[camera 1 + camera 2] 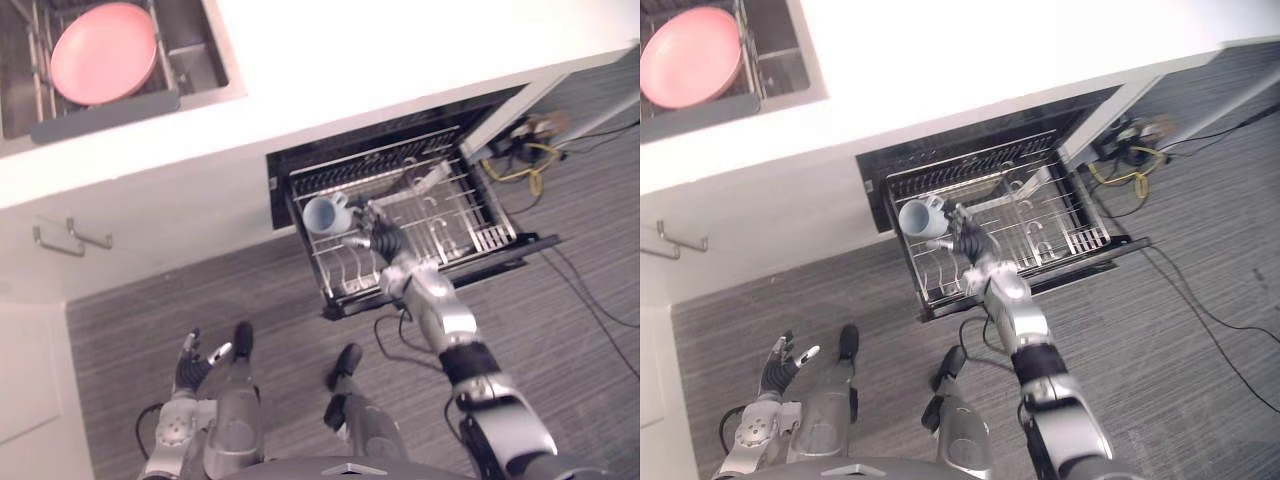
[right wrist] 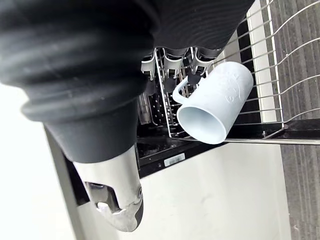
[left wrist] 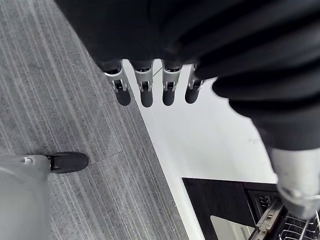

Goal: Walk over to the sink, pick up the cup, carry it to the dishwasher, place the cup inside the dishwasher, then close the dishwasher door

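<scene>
The cup, a pale blue mug, is seen inside the dishwasher. It lies on its side on the wire rack, near the rack's left corner, with its handle turned toward the right robot hand. In the right wrist view the fingers are held almost straight just beside the handle, and the thumb is kept well apart from the cup, so nothing is clasped. Whether a fingertip touches the handle cannot be told for sure, as the handle partly covers the tips.

The placing step is judged to be nearly finished, and the letting go is the step in hand. It is done well if the hand is drawn away from the handle in a straight line, so that no finger catches in the loop and the cup is not dragged or rolled over the wires. The cup should be checked to rest steady between the wires before the hand is taken off.

The rack is pulled out over the open dishwasher door, so it must probably be pushed in before the door is shut.

The left robot hand hangs low over the floor, relaxed and holding nothing. Further away, a pink plate is seen in the sink, set in the white tabletop.
</scene>
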Available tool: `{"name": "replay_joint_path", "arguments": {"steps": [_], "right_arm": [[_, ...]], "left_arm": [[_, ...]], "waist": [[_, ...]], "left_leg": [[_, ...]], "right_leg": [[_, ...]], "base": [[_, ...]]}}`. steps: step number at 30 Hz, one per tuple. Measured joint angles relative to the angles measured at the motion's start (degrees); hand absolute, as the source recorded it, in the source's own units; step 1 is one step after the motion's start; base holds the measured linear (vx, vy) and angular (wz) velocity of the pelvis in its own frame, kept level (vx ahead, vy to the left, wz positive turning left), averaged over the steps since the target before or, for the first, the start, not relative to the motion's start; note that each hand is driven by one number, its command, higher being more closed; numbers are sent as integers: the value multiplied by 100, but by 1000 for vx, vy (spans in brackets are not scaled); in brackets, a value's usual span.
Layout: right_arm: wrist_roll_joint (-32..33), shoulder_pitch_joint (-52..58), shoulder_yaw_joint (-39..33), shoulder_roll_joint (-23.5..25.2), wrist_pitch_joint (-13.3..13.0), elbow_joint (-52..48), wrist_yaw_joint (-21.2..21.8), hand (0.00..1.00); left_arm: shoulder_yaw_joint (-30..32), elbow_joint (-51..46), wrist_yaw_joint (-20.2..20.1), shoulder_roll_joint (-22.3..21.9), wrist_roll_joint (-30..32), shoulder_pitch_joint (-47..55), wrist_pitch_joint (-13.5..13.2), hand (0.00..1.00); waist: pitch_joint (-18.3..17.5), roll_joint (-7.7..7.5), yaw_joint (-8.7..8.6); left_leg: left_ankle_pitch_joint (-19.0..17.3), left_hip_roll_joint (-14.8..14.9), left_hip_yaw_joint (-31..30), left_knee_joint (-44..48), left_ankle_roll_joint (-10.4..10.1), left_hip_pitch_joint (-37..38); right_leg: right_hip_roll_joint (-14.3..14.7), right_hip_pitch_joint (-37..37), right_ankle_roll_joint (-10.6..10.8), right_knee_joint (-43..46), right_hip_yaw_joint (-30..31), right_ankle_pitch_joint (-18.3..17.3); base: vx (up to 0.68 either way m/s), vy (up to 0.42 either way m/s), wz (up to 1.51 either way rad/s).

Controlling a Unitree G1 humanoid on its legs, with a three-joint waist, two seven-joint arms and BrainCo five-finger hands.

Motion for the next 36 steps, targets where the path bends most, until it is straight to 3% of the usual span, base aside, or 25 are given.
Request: {"name": "replay_joint_path", "arguments": {"steps": [6,10,13,14,26,32,34,35,36], "right_arm": [[134,1850,-325,632,-839,-1639,679,0],[562,2166,-669,936,-1384,-2195,1159,0],[740,2232,-738,962,-1568,-2362,1331,0],[743,2264,-779,987,-1764,-2393,1458,0],[1035,2259,-966,999,-1887,-2797,1604,0],[1229,2293,-1211,1110,-1887,-3065,1468,0],[1227,2206,-1312,1112,-1888,-3066,1432,0],[1233,2132,-1553,1069,-1899,-3066,1357,0],[1259,2122,-1861,963,-1962,-3050,1333,0]], "left_arm": [[892,577,210,-243,57,512,11,0],[1041,852,208,-384,60,778,17,0],[1239,887,212,-498,60,893,21,0],[1252,1022,219,-513,60,925,20,0],[1636,1203,415,-685,34,1100,-25,0],[2410,1180,439,-1069,-82,1124,-71,0],[2743,1200,421,-1173,-83,1181,-88,0],[2863,1212,406,-1229,-82,1210,-136,0],[2830,1218,390,-1244,-65,1228,-182,0]], "waist": [[-897,-20,-266],[-1259,44,-334],[-1347,85,-364],[-1400,133,-362],[-1560,315,-384],[-1568,329,-339],[-1571,278,-313],[-1565,270,-380],[-1552,305,-417]], "left_leg": [[-273,-7,320,-28,-36,425],[-391,-11,441,-36,-35,714],[-445,-10,494,-37,-43,890],[-485,-8,569,-37,-42,989],[-620,-4,584,-35,-27,1401],[-546,-43,-58,-40,57,1054],[-685,-2,362,-35,259,1012],[-656,73,861,69,397,983],[-511,75,1015,244,369,904]], "right_leg": [[-23,229,95,-2,291,-161],[-29,449,92,-2,406,-245],[-31,602,109,-3,435,-282],[-30,702,126,-3,480,-299],[-31,1107,176,-2,506,-363],[-147,1279,252,77,-338,-534],[-264,1317,266,136,-581,-544],[-355,1424,295,182,-781,-564],[-460,1567,386,281,-988,-630]], "base": [[72,9,-23],[58,13,-13],[39,4,-6],[29,3,-13],[19,-2,-2],[6,-9,69],[41,24,60],[74,54,103],[73,73,109]]}}
